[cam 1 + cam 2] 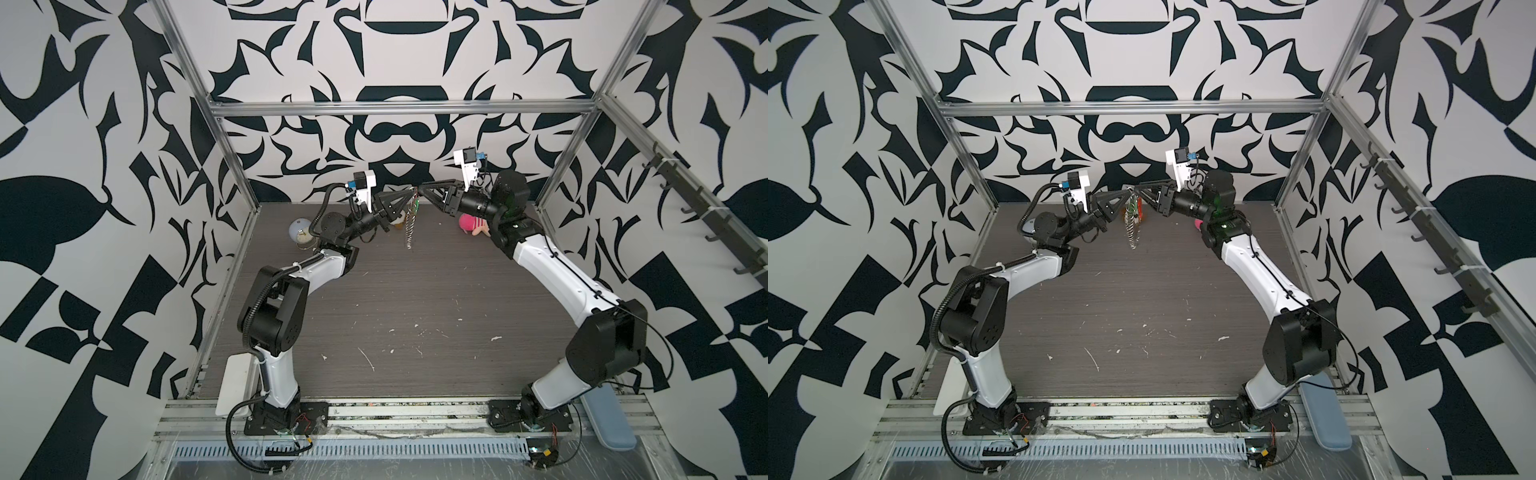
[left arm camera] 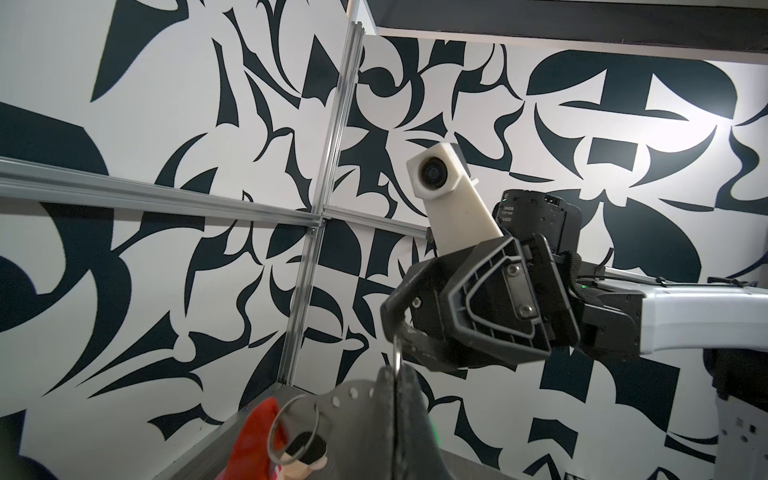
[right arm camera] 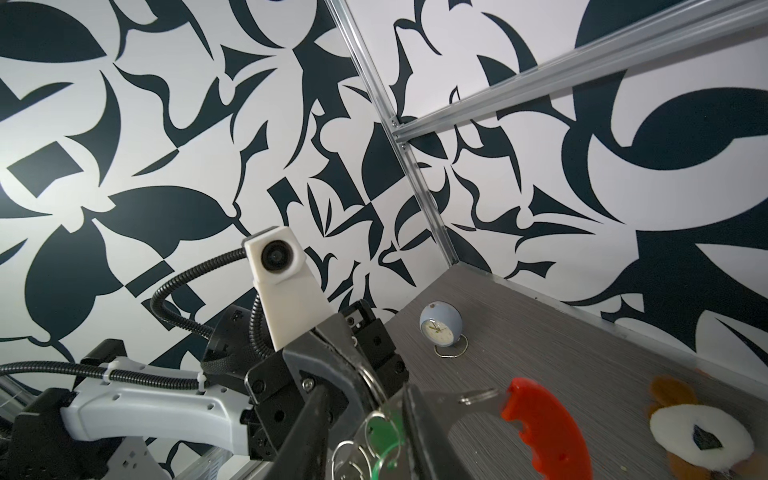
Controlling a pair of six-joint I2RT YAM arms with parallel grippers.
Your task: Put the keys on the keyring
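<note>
Left gripper (image 1: 412,192) is clamping tight on the keyring (image 1: 409,228), which is dangling straight down. Right gripper (image 1: 421,191), tip to tip with it, is straddling the key (image 3: 382,428), part-open, grip unclear.

We reach both arms up from the near edge of the table (image 1: 415,316), elbows bent outward. Our grippers meet tip to tip high above the middle of its far edge. Our left gripper (image 1: 409,194) is pinched tight on the keyring (image 1: 409,232). Our right gripper (image 1: 422,190) holds its jaws slightly apart on the keys (image 3: 379,424).
</note>
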